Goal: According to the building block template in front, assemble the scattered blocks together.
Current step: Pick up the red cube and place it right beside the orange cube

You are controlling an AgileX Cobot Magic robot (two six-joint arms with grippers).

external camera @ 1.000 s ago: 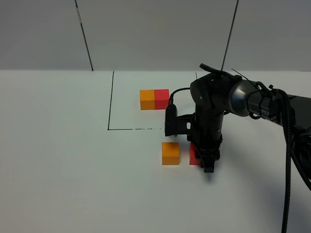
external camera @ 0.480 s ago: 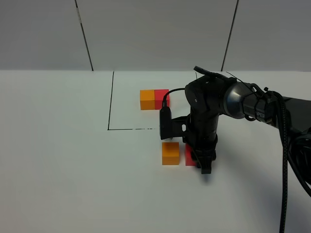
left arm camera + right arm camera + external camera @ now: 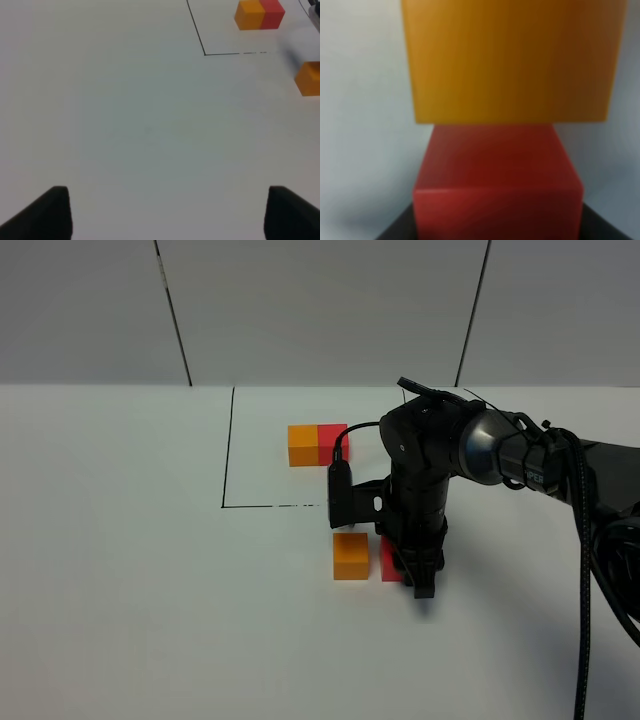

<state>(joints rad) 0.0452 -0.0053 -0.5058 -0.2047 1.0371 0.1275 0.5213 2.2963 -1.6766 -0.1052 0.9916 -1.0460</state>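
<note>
The building block template (image 3: 318, 444), an orange and a red cube joined side by side, sits inside the black drawn lines; it also shows in the left wrist view (image 3: 260, 14). The loose orange cube (image 3: 351, 556) lies in front of the frame. My right gripper (image 3: 412, 575) points down and is shut on the loose red cube (image 3: 389, 561), held at table level right beside the orange cube's right face. A narrow gap still parts the red cube (image 3: 497, 185) from the orange cube (image 3: 510, 60). My left gripper (image 3: 167, 215) is open and empty over bare table.
The white table (image 3: 130, 570) has a black drawn line (image 3: 228, 445) running back and a line along the frame's front (image 3: 275, 506). The right arm's cable (image 3: 588, 570) hangs at the right. A grey panelled wall stands behind the table.
My right gripper has slid left with the red cube, bringing it up beside the orange cube. In the last half second it has hardly moved.
</note>
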